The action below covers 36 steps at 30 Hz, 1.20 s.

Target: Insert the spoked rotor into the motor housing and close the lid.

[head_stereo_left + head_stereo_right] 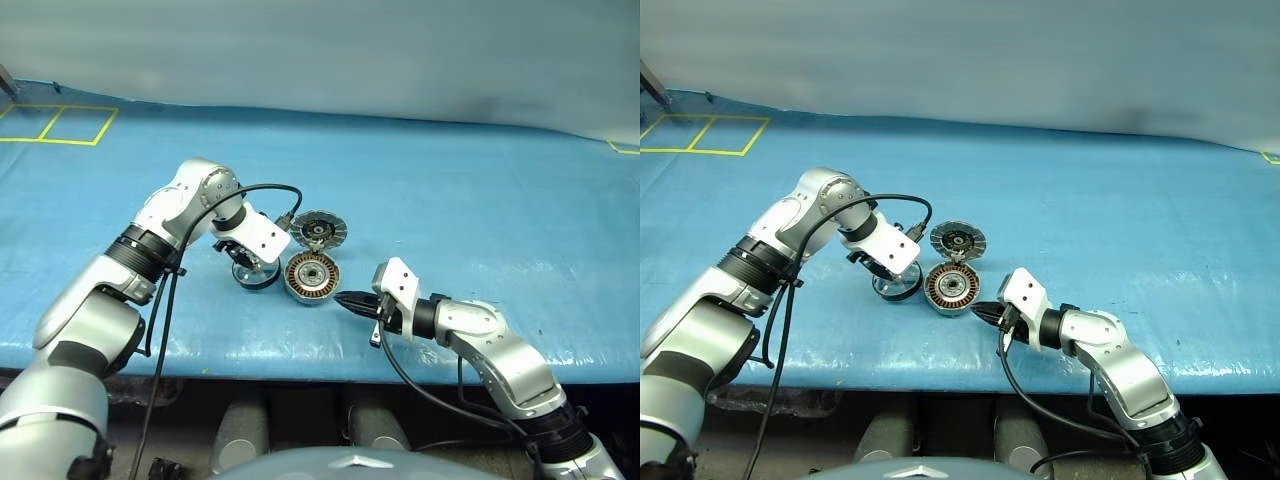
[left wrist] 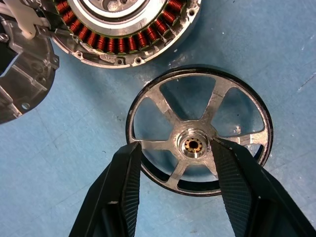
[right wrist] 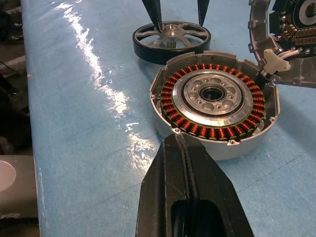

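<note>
The left arm reaches forward from the left with its wrist bent steeply down, so the left gripper [image 2: 173, 148] points at the blue table cover [image 1: 480, 200] directly over the spoked rotor [image 2: 200, 131]. The rotor lies flat on the cover just left of the motor housing [image 1: 312, 277], apart from it by a narrow strip of blue. The left wrist view gives what the head views cannot: the two black fingers [image 2: 126, 187] stand partly open, one at the rotor's far rim and the other beside its hub, straddling the hub; whether the pads already touch metal cannot be told. The right arm lies low along the near edge of the table, elbow bent, its forearm angled toward the left. The right gripper [image 1: 350, 301] points almost level at the housing's near right side and stops just short of it, fingers pressed together on nothing. The right wrist view looks across the housing's open top, showing a ring of copper windings around a silver plate and a dark central bore, with no rotor inside. The lid [image 1: 318, 231] stands tilted up on its hinge at the housing's far edge, its striped inner face toward the camera.
</note>
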Available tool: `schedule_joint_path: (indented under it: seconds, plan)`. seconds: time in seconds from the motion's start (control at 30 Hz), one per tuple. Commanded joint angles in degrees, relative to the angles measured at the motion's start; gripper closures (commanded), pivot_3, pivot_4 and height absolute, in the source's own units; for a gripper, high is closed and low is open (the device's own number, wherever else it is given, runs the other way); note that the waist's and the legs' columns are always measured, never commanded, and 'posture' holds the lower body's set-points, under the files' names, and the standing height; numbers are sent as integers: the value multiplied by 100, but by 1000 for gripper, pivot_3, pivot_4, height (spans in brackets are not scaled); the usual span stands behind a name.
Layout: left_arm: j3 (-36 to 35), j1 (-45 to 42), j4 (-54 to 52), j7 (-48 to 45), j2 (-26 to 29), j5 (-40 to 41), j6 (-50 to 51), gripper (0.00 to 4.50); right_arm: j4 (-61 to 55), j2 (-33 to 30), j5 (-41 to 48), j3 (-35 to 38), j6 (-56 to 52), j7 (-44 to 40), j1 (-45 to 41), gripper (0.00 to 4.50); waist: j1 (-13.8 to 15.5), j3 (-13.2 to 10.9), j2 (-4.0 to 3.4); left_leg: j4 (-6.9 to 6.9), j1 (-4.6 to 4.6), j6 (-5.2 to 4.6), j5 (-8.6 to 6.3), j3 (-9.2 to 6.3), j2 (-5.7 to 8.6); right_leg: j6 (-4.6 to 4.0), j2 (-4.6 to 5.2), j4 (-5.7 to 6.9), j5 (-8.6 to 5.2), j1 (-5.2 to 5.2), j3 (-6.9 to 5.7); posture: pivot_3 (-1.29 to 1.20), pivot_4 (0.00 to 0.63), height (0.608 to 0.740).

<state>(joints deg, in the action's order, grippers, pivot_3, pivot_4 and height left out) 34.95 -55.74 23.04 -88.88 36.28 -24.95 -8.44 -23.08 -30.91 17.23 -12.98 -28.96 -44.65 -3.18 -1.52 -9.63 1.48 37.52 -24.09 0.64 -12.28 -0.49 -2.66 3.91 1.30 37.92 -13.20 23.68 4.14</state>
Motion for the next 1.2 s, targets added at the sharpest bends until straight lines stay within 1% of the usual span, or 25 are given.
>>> schedule_joint_path:
  seconds: [0.03,0.23,0.93,1.03,1.1,1.2]
  plan:
    - [35,-66,47,-19,7,-75,-83,2098,-231,-10,76,145,31,50,-3,4500,0,0,0,2,0,0,0,0,0,0,0,1,0,-1,0,0,150,740]
    - [-47,-45,-129,-221,154,-40,-88,2098,-182,8,53,126,56,105,-34,4500,-1,0,0,9,-3,-1,0,0,0,1,0,4,1,0,1,0,150,740]
    - [27,276,-32,-212,126,-165,-100,2098,-191,29,44,110,56,164,-58,4500,-2,0,0,14,-5,-3,-1,-1,0,3,0,6,3,0,1,0,150,740]
    - [8,287,-29,-170,121,-144,-126,2703,-183,38,40,106,67,168,-63,4500,-3,0,0,14,-4,-2,-1,-1,0,4,-1,7,3,0,1,0,150,740]
    - [0,296,-24,-112,122,-150,-134,3333,-183,48,39,103,67,176,-64,4500,-3,2,-3,15,-4,-2,-1,-1,0,4,0,7,3,-1,1,0,150,740]
    - [-18,317,-8,-26,127,-147,-194,3387,-182,66,41,105,71,192,-64,4500,-1,3,-4,17,-1,-3,-1,-2,0,4,-1,11,3,-3,1,0,150,740]
